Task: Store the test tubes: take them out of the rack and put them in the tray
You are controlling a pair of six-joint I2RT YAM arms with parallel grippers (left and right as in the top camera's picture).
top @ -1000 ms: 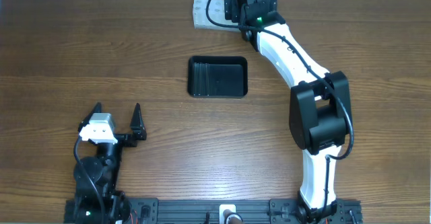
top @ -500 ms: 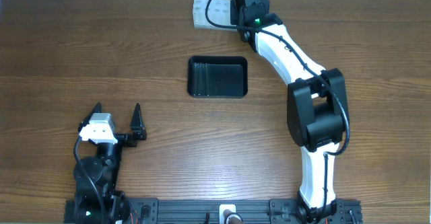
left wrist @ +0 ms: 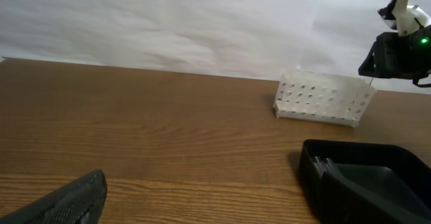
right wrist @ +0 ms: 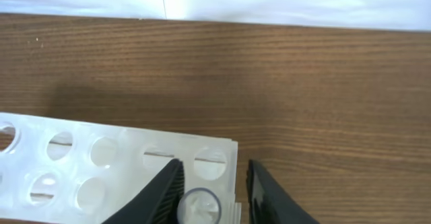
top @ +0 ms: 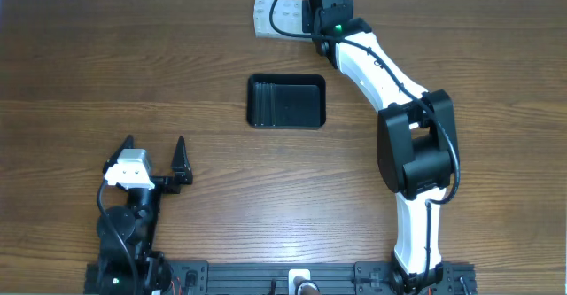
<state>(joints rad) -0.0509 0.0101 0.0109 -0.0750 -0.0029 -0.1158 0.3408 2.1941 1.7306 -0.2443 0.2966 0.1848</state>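
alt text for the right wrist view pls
The right gripper, fingers open, straddles the rim of a clear test tube standing at the end of the white rack. Beyond the rack lies the brown wooden table.

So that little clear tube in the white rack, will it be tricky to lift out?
Probably slippery: the tube looks smooth, clear and round, so the right gripper likely needs a firm pinch. Its rim looks thin, so it is perhaps fragile if squeezed hard. Laid in the tray, it could roll.
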